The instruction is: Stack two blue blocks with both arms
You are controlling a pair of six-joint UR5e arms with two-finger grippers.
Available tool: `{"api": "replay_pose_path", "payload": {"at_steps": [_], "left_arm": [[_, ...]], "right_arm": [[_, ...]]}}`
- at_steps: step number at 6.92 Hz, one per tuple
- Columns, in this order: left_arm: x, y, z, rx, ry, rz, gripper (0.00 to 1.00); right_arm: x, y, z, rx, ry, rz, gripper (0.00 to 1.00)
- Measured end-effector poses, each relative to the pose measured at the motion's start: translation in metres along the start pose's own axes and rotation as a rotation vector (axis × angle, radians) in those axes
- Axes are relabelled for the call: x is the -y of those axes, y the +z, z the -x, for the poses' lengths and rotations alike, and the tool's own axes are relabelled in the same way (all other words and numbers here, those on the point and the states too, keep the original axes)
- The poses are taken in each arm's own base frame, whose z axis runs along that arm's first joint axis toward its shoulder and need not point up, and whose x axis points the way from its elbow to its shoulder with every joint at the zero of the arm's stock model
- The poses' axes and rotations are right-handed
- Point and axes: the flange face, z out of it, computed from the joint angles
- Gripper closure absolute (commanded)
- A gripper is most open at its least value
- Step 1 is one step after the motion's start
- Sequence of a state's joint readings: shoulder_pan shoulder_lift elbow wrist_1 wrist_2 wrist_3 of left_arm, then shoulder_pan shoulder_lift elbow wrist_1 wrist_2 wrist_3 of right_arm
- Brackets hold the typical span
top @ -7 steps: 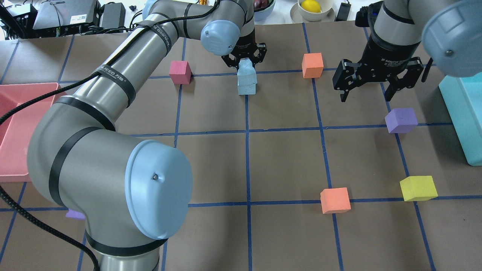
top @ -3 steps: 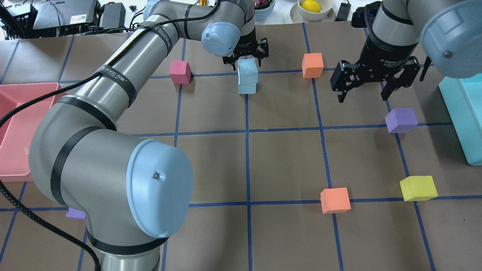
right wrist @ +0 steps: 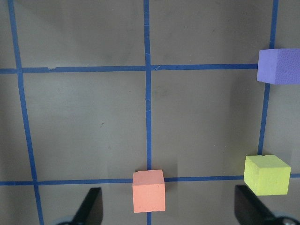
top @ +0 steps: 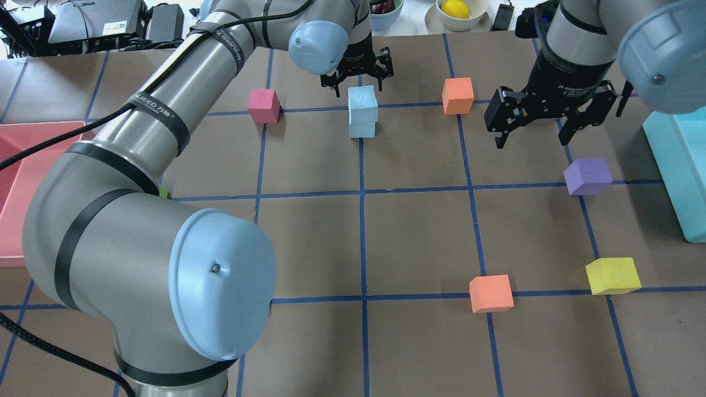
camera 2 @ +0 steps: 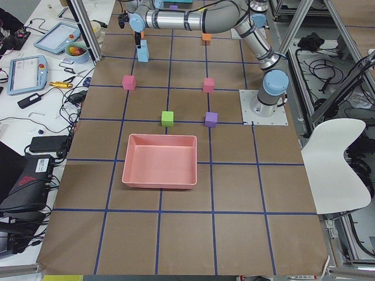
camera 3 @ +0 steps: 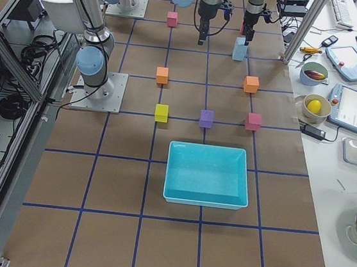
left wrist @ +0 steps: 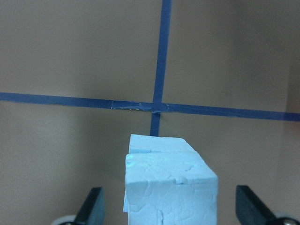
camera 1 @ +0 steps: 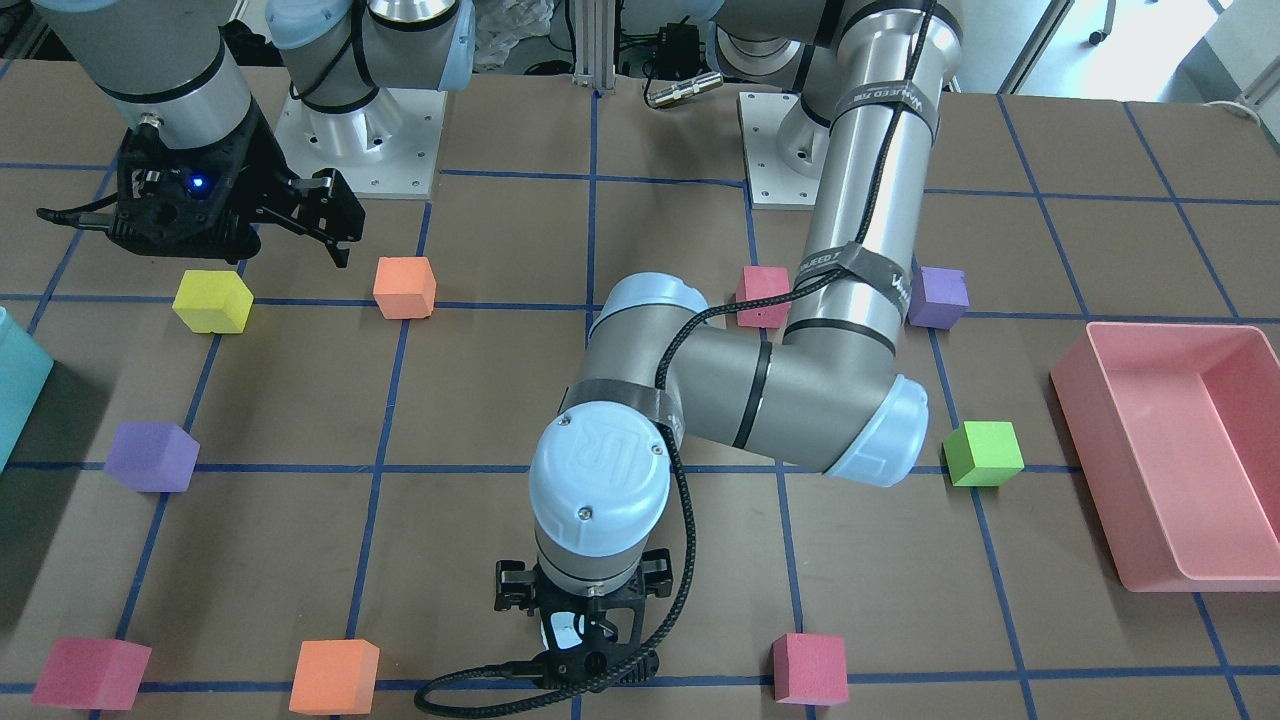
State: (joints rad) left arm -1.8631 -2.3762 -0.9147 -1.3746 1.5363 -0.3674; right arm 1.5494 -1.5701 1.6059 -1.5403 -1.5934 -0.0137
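Observation:
Two pale blue blocks stand stacked on a tape crossing at the far middle of the table. The top block (top: pixel 362 102) sits slightly turned on the bottom block (top: pixel 362 129). My left gripper (top: pixel 358 86) is open just above and behind the stack and touches neither block. In the left wrist view the top block (left wrist: pixel 171 187) sits between the spread fingers (left wrist: pixel 91 208). The stack also shows in the exterior left view (camera 2: pixel 142 51) and the exterior right view (camera 3: pixel 240 48). My right gripper (top: pixel 531 142) hangs open and empty to the right of the stack.
An orange cube (top: pixel 458 95) lies between the stack and the right gripper. A red cube (top: pixel 263 105) lies left of the stack. A purple cube (top: pixel 587 176), a yellow cube (top: pixel 612 275) and another orange cube (top: pixel 491 293) lie on the right. A teal box (top: pixel 678 171) stands at the right edge and a pink tray (top: pixel 16 182) at the left.
My left gripper has opened, let go of the top blue block and drawn up and back. The block stays on the lower one. The right gripper has barely moved.

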Motion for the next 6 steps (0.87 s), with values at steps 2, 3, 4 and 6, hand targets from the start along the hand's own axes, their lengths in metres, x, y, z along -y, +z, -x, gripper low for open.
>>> {"api": "replay_pose_path", "payload": {"at_steps": [2,3,4,6], "left_arm": [[-0.009,-0.072,0.064,0.029,0.074,0.09,0.0],[-0.023,-0.119,0.106,0.037,0.128,0.144,0.0],[-0.046,-0.166,0.138,0.039,0.159,0.173,0.03],[-0.102,-0.215,0.177,0.041,0.15,0.182,0.02]], "right_arm": [[0.0,-0.002,0.0,0.0,0.001,-0.004,0.0],[0.0,-0.002,0.0,0.001,0.001,-0.005,0.0],[0.0,-0.002,0.0,0.001,0.001,-0.005,0.0],[0.0,-0.002,0.0,0.001,0.002,-0.005,0.0]]}}
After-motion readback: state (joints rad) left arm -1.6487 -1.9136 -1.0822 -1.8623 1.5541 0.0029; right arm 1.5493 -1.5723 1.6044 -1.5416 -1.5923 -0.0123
